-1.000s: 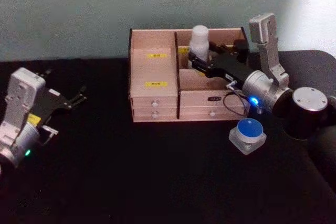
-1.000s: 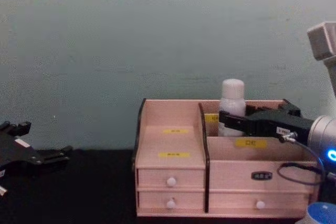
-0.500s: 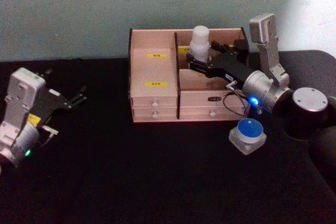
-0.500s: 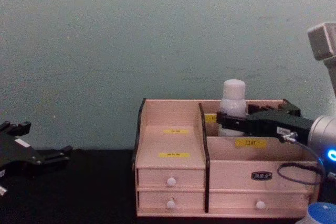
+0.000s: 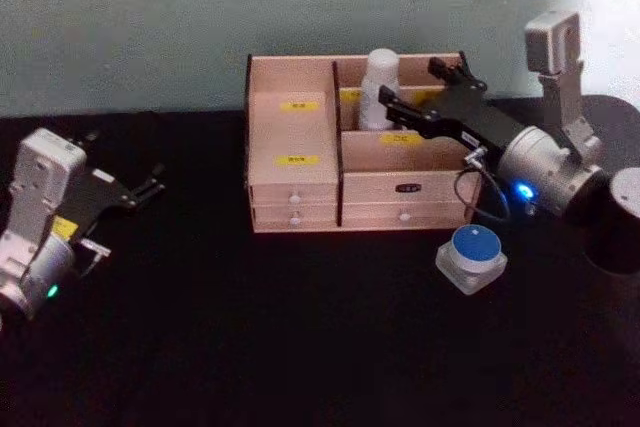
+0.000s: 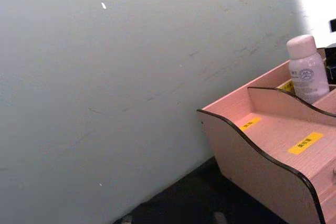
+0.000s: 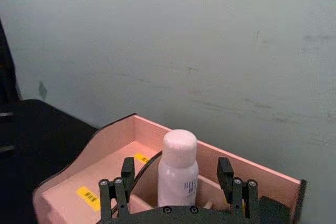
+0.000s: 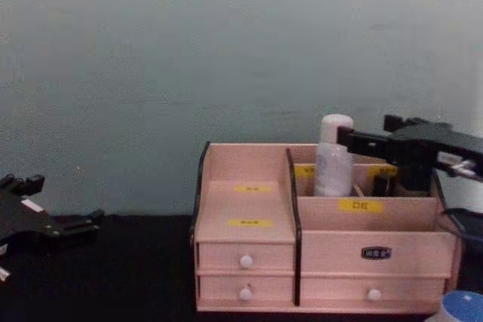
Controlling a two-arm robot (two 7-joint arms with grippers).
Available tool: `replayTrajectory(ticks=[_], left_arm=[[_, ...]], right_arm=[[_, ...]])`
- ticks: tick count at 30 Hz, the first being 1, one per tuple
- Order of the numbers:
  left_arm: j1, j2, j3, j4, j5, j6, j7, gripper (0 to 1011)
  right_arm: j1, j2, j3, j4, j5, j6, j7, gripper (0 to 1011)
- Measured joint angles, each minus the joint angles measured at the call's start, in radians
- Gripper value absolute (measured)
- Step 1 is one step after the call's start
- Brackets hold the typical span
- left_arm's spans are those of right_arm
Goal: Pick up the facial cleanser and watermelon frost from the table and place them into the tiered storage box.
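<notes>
The right gripper (image 5: 412, 85) is hovering over the right half of the tiered storage box (image 5: 300, 187), its fingers spread wide and gripping nothing. In the right wrist view the facial cleanser (image 7: 177, 174) is standing upright ahead of the open jaws, with a gap showing on each side. From the head view, though, the nearer fingertip looks very close to the bottle, and whether it is touching cannot be told. The cleanser is sitting in the rear compartment on the box's right side, its cap rising above the back wall.

The watermelon frost (image 5: 472, 252) is waiting on the table (image 5: 300, 327), just in front of the box's right front corner and below the right arm. The left gripper (image 5: 152, 185) is resting parked at the far left of the table.

By this look, the first item is placed and the step in hand is clearing the box. The bottle is tall and slim, so a sideways brush at the cap would likely tip it. The arm would do best lifting up and back with the fingers kept wide. For the squat jar, a descent from above seems safest, spanning the round lid squarely and keeping clear of the drawer fronts beside it.
</notes>
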Motion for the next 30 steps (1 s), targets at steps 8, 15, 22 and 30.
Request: replayTrajectory(ticks=[8,15,22,30], left_arm=[[0.000,0.000,0.000,0.000,0.000,0.000,0.000,1001],[0.000,0.000,0.000,0.000,0.000,0.000,0.000,1001],[0.000,0.000,0.000,0.000,0.000,0.000,0.000,1001],[0.000,0.000,0.000,0.000,0.000,0.000,0.000,1001]], right_arm=[[-0.124,0.106,0.025,-0.204,0.046,0.074,0.005,1000],[-0.250,0.197,0.055,-0.358,0.086,0.126,-0.005,1000],[-0.381,0.282,0.089,-0.478,0.127,0.192,-0.034,1000],[-0.473,0.339,0.108,-0.536,0.147,0.269,-0.079,1000]])
